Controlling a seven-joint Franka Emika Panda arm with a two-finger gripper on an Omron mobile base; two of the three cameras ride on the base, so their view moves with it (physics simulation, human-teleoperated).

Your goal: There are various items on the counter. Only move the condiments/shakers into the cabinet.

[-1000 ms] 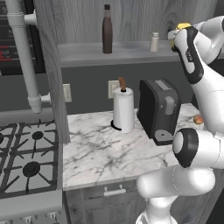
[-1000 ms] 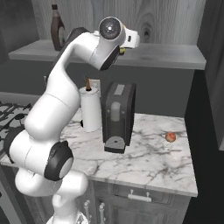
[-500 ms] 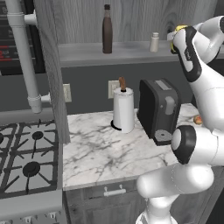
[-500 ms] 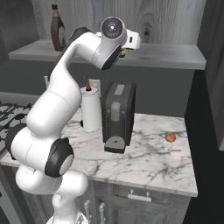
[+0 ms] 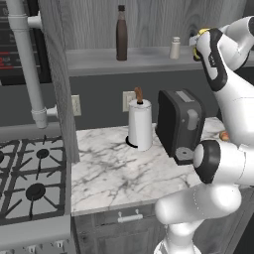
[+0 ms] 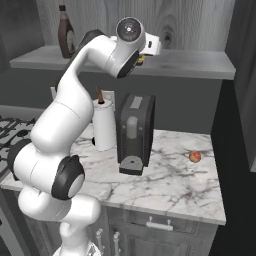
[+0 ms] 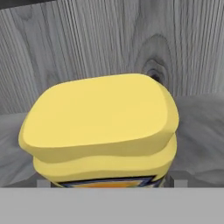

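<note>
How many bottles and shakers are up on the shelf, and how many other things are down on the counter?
Bottles on the pale grey shelf board: 2 (tall dark brown bottle, yellow squeeze bottle)
Shakers: 1 (small pale shaker)
On the white marble counter: 3 (white paper-towel roll, black coffee machine, small red fruit)
Total: 6

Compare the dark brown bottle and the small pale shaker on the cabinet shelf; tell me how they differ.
The dark brown bottle is tall and slim with a black cap; the shaker is short, squat and pale grey-white. The bottle stands toward the left of the shelf board, the shaker further right, nearer the arm. Both stand upright on the shelf, apart from each other.
</note>
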